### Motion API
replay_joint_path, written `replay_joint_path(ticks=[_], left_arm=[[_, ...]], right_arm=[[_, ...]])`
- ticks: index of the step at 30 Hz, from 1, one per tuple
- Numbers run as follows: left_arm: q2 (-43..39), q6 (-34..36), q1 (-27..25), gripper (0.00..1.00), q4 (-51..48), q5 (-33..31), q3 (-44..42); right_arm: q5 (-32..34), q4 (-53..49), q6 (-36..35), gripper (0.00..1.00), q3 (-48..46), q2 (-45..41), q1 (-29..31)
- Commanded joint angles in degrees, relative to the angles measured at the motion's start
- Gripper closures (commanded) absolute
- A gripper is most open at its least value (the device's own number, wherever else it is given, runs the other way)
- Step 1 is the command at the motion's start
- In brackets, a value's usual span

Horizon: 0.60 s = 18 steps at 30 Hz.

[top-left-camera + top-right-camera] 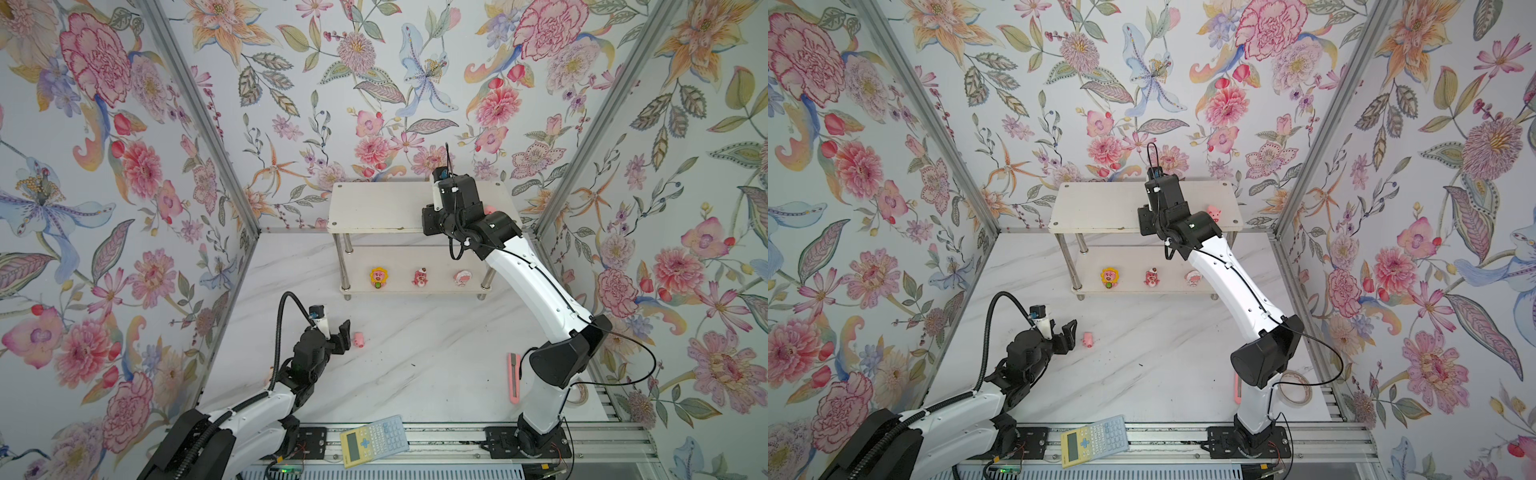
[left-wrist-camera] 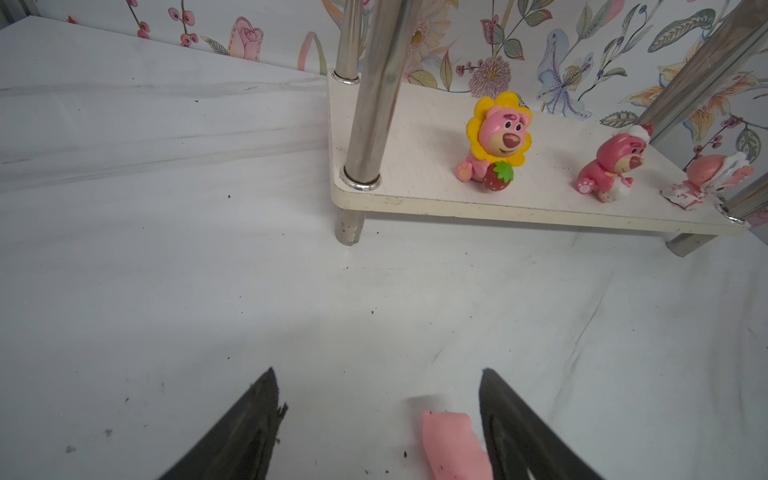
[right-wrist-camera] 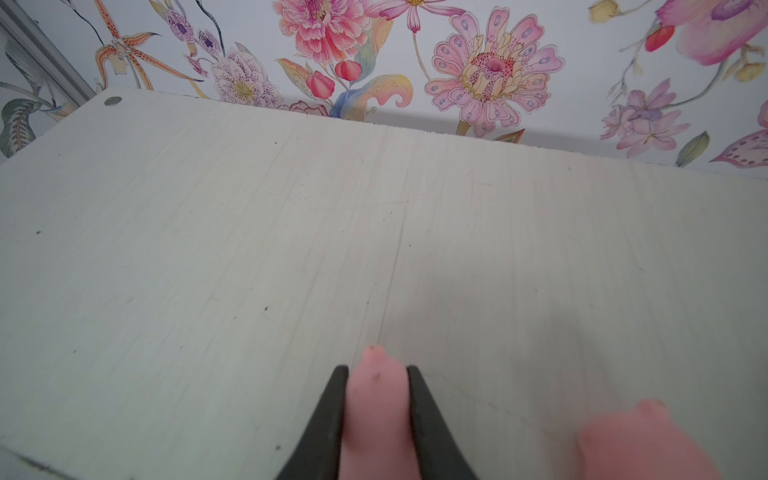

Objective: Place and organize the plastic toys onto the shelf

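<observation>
The right end effector (image 3: 376,368) is closed on a pink pig (image 3: 376,407) over the top board of the shelf (image 3: 208,249), with another pig (image 3: 640,444) just beside it. The left end effector (image 2: 377,370) stands wide open, and a third pig (image 2: 453,444) lies on the tabletop (image 2: 166,270) between its fingers.

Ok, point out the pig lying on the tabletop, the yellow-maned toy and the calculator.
lying pig (image 1: 358,339): in a top view, on its body.
yellow-maned toy (image 2: 500,139): left wrist view, on its face.
calculator (image 1: 376,440): in a top view, middle of its front.
</observation>
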Motion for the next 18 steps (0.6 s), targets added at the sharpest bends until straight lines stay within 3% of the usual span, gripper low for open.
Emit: replay_joint_path(ticks=[1, 14, 16, 18], left_arm=[[0.2, -0.3, 0.7, 0.23, -0.2, -0.7, -0.5], [1.6, 0.0, 0.8, 0.23, 0.7, -0.5, -0.5], [1.4, 0.2, 0.9, 0.23, 0.5, -0.4, -0.5], [1.4, 0.2, 0.9, 0.23, 0.5, -0.4, -0.4]], right_arm=[[0.7, 0.2, 1.1, 0.76, 1.8, 2.2, 0.1], [0.7, 0.1, 1.4, 0.73, 4.8, 4.9, 1.5], [1.1, 0.1, 1.5, 0.69, 4.4, 4.7, 1.5], [1.5, 0.1, 1.8, 0.59, 3.8, 4.4, 1.5]])
